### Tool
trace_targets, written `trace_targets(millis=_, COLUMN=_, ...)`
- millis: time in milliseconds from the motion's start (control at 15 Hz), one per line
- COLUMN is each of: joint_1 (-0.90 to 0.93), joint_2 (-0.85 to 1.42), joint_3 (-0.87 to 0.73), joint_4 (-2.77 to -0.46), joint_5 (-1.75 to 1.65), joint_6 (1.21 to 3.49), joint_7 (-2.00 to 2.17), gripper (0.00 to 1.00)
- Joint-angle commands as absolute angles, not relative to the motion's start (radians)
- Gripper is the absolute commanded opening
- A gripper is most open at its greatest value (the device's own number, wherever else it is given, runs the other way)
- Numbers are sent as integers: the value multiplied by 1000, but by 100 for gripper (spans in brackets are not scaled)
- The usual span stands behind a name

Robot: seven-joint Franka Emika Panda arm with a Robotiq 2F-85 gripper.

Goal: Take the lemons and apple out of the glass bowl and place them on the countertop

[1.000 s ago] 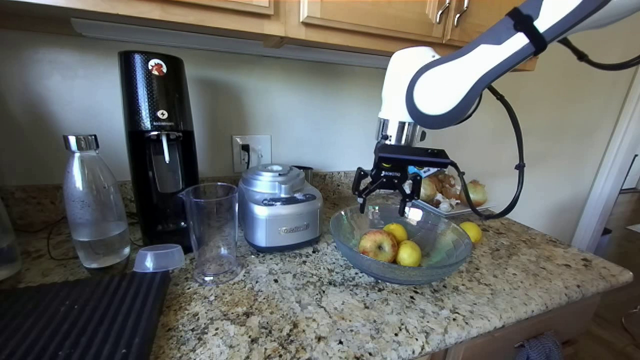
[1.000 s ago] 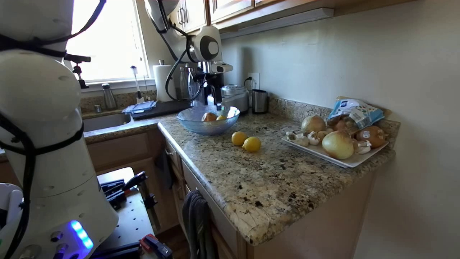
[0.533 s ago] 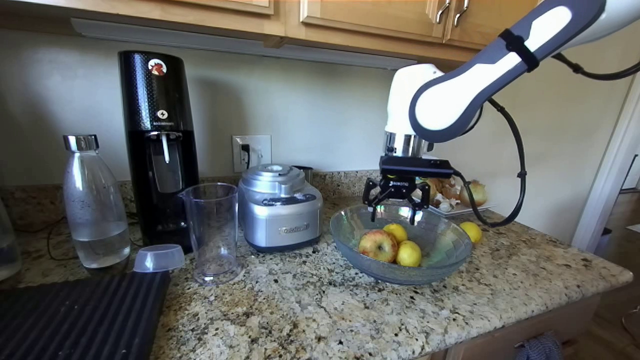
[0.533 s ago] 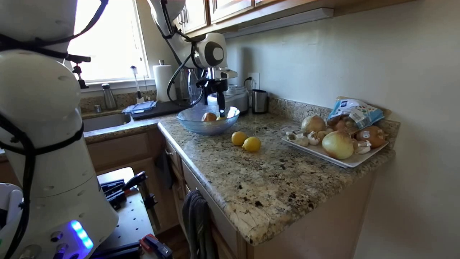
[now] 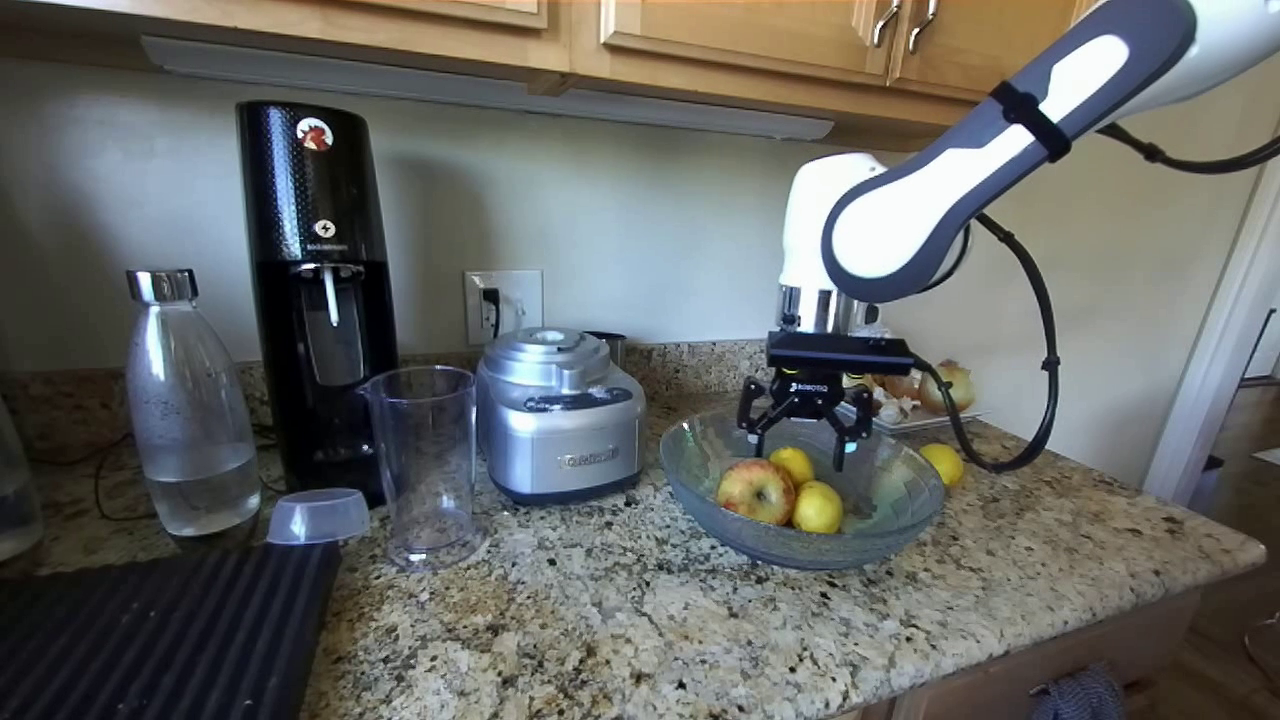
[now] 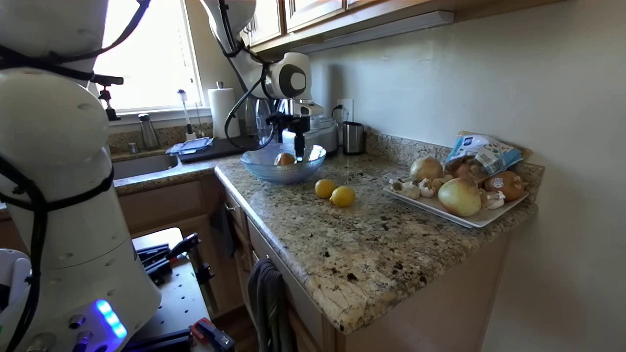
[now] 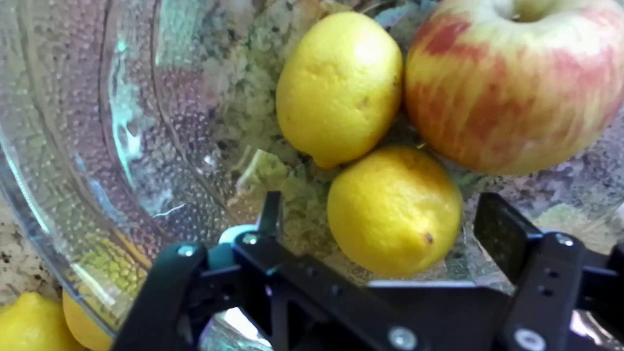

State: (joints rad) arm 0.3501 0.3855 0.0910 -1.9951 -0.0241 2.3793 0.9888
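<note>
Hanging over the glass bowl, the gripper is pointed straight down, jaws spread wide, fully released. How far below the bowl's rim it is dipped cannot be told. And in the wrist view, there it is: one lemon, lying inside the bowl, is framed between the jaws, with the bowl's glass seen on either side of it. Apparently touching that fruit, a second lemon is bedded in the bowl, and against this one the apple is tucked, also cradled by the bowl, its skin streaked red over yellow. Outside the bowl, just beside it, a third lemon and a fourth lemon are seen side by side on the speckled countertop, by which the bowl itself is carried. Farther out from the bowl, past that pair, a white plate is loaded with onions and garlic. Near the bowl, a silver appliance is parked; farther from the bowl, a clear jug is stood upright, and well apart from the bowl a black ribbed mat is laid.
</note>
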Motion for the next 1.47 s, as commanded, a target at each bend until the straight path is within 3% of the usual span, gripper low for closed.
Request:
trace_targets(millis=0, joint_1=330, joint_2=369, joint_3=107, joint_4=-2041, joint_5=14, joint_6=2414, joint_7=975, gripper=100)
trace_targets(millis=667, joint_1=322, joint_2=391, joint_3=110, joint_4=-2081, joint_5=41, joint_6=2578, joint_7=882, gripper=100)
trace_targets(millis=800, joint_1=317, joint_2=390, joint_3=111, joint_4=-2084, joint_5=54, joint_6=2579, joint_7=867, gripper=73)
trace_targets(millis=1067, joint_1=304, joint_2=368, joint_3=125, joint_4=-2088, joint_5=102, joint_6=2563, joint_7=825, gripper=45)
trace_targets(millis=1400, joint_1=268, joint_2=314, joint_3=166, joint_4=-2078, joint_5=198, joint_6=2462, joint_7=699, gripper=39)
